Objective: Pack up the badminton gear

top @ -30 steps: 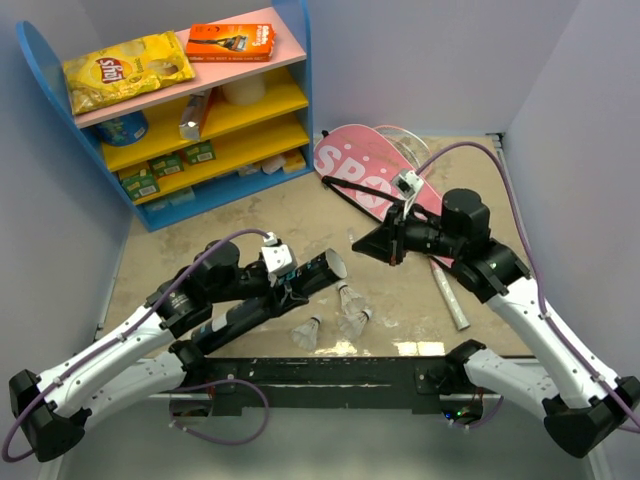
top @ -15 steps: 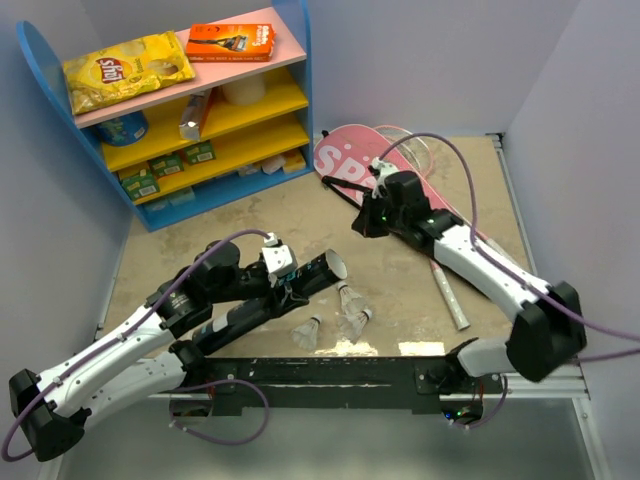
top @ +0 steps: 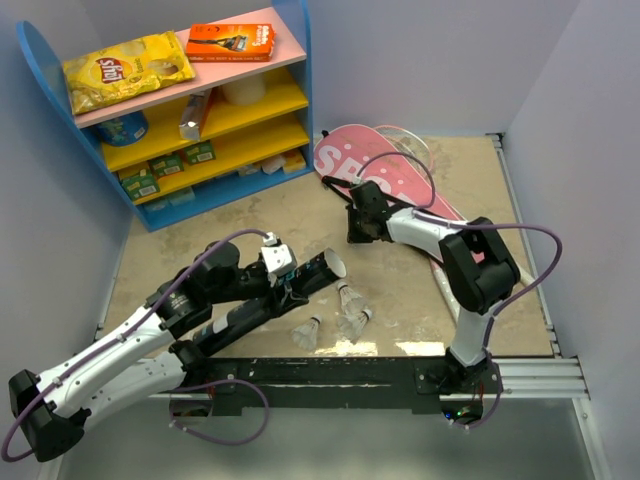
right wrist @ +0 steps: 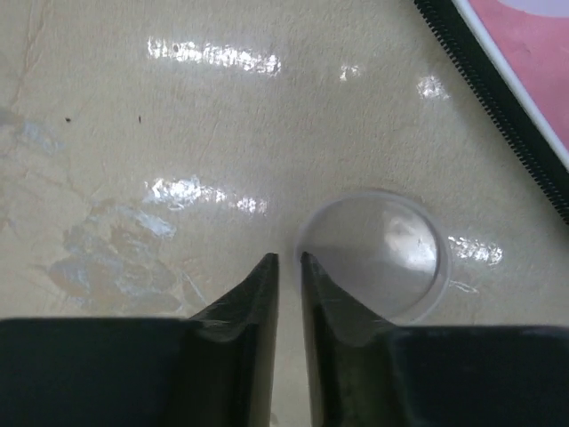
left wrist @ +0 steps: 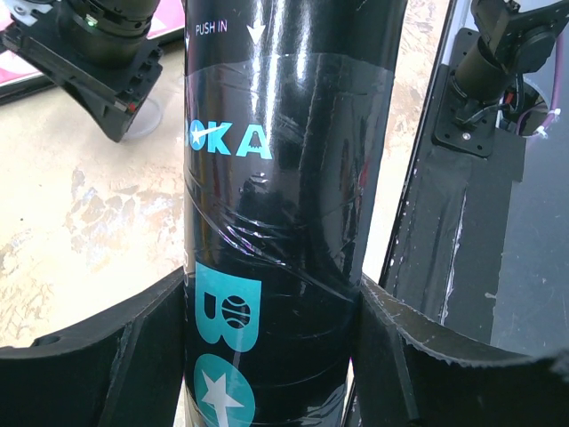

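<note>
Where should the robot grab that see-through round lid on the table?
Best by its rim, from straight above. The clear lid lies flat and low on the table, so nothing sticks up to grab sideways. The jaws would probably need opening wider than the lid first.

On the black tube (left wrist: 276, 222) you can read white "PUSH IN" beside a down arrow, teal "OKA", and below it a large "B" and "O". At one o'clock in the top view, the pink racket cover (top: 395, 165) shows "SP". At eleven o'clock, the yellow chip bag (top: 125, 68) bears a Lay's logo. You cannot read the print on the orange box (top: 230, 41).
</note>
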Controlling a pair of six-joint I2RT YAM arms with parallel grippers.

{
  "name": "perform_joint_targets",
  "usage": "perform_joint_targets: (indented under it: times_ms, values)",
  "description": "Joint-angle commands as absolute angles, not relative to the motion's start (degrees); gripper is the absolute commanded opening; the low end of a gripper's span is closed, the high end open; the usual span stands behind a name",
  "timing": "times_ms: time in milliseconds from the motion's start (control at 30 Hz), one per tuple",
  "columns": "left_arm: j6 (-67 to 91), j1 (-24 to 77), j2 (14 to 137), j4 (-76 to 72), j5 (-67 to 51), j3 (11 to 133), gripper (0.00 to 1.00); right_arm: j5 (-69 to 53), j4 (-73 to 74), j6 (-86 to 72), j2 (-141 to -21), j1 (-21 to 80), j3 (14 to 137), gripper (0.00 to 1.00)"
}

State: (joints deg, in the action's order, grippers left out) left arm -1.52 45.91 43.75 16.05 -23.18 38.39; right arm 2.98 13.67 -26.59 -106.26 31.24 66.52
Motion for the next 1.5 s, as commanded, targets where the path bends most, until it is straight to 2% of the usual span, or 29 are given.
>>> perform_joint_targets:
  times_ms: [0,33,67,200,367,633,800,1100,1467]
  values:
    - [-0.35,46.32,42.89,14.06,-22.68,38.06,0.00,7.91,10.90,-27.86,-105.65,31.73,69.17,0.34]
    - [-0.35,46.32,42.89,14.06,-22.76,38.06,0.00,8.43,10.81,-27.86,-105.30,31.73,69.00,0.42]
    - [-0.35,46.32,42.80,13.98,-22.85,38.06,0.00,8.35,10.55,-27.77,-104.77,31.73,68.65,0.54]
    - [-0.35,46.32,42.45,14.06,-22.85,38.06,0.00,7.47,10.72,-27.34,-100.64,32.17,66.89,0.66]
    - [-0.44,46.41,41.92,14.41,-21.97,38.32,0.00,8.35,15.45,-27.33,-92.39,34.01,65.40,0.68]
    - [-0.35,46.41,41.49,14.77,-17.67,38.67,0.00,4.14,20.74,-32.78,-75.00,35.59,53.80,0.69]
    - [-0.35,46.32,41.04,14.50,-16.88,38.58,0.00,3.43,25.13,-34.45,-69.88,39.46,49.93,0.68]
    - [-0.44,46.41,41.13,14.85,-16.44,38.58,0.00,0.09,23.73,-48.94,-55.74,42.36,40.35,0.68]
    - [-0.44,46.41,41.22,14.85,-16.96,38.58,0.00,-5.18,13.90,-62.57,-55.46,45.70,30.51,0.68]
